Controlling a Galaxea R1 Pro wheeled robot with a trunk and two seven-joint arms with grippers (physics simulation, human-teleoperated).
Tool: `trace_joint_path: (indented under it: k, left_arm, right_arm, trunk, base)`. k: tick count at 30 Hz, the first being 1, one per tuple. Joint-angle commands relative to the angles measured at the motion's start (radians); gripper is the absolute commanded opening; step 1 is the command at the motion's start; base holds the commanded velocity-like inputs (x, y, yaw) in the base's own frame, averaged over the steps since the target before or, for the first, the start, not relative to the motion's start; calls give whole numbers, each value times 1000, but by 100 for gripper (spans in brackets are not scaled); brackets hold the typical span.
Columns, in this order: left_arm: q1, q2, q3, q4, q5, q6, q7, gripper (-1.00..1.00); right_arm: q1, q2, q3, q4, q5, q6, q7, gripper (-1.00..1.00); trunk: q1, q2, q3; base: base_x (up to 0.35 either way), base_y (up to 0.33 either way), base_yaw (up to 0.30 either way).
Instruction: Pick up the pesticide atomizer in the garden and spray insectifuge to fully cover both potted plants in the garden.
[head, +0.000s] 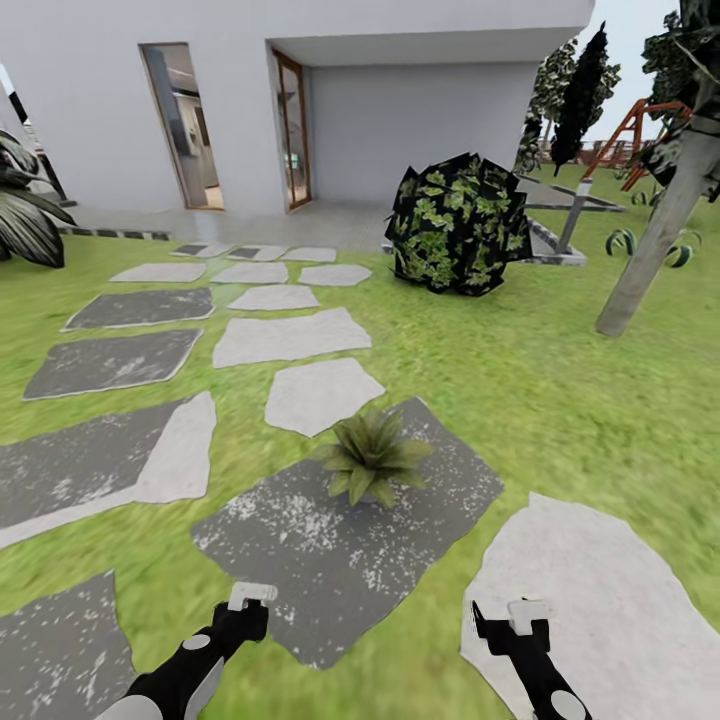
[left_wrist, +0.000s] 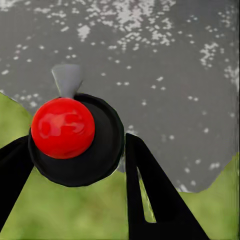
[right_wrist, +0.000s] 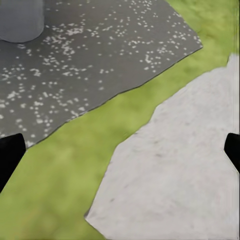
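The robot's left hand (head: 245, 605) is closed around a round dark body with a glossy red cap and a pale grey spout, apparently the pesticide atomizer (left_wrist: 75, 142) seen from above, one black finger pressed against each side of it. The right hand (head: 520, 615) hangs spread and empty over the strip of lawn (right_wrist: 60, 190) between a light paving stone (right_wrist: 175, 165) and a dark speckled paving stone (head: 330, 560). A potted plant (head: 372, 458), a low rosette of pointed olive leaves, sits on the dark stone just ahead of both hands, its grey pot (right_wrist: 20, 20) showing in the right wrist view. Picking up looks done; both plants are judged yet to be sprayed, the second out of sight. Beyond stand a round dark bush (head: 458, 225) and a white house (head: 230, 90). No label or writing can be read
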Motion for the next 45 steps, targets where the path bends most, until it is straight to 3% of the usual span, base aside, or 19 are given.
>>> trace_joint_path:
  k: [1, 20, 35, 36, 38, 42, 45]
  left_arm:
    - [0, 1, -1, 0, -4, -4, -2, -100]
    - [0, 1, -1, 0, -4, -4, -2, -100]
    - [0, 3, -3, -4, -9, -5, -4, -100]
    - [-2, 11, -30, -8, -110, -5, -90, -100]
    - [-8, 25, -31, -8, -138, -5, -182, -100]
    - [-14, 79, -32, -10, -173, -5, -338, -100]
    - [-21, 113, -31, -14, -203, -5, -431, -100]
  right_arm:
    - [-1, 0, -1, 1, 5, -3, 0, 100]
    - [-1, 0, -1, 1, 5, -3, 0, 100]
    - [-1, 4, 0, 1, 5, -2, 0, 100]
    - [-1, 4, 3, -9, 10, 2, 7, 100]
    - [-1, 1, 3, -16, 11, 3, 9, 100]
    - [-1, -5, 4, -61, 14, 3, 11, 100]
    - [-1, -8, 11, -90, 54, 3, 12, 100]
  trunk:
    - [0, 0, 0]
    - [0, 0, 18]
    - [0, 0, 20]
    - [0, 0, 20]
    - [0, 0, 20]
    - [0, 0, 20]
    - [0, 0, 20]
  base:
    - [50, 0, -274]
    - [4, 0, -260]
    - [0, 0, -26]
    - [0, 0, 0]
    - [0, 0, 0]
    - [0, 0, 0]
    - [0, 0, 0]
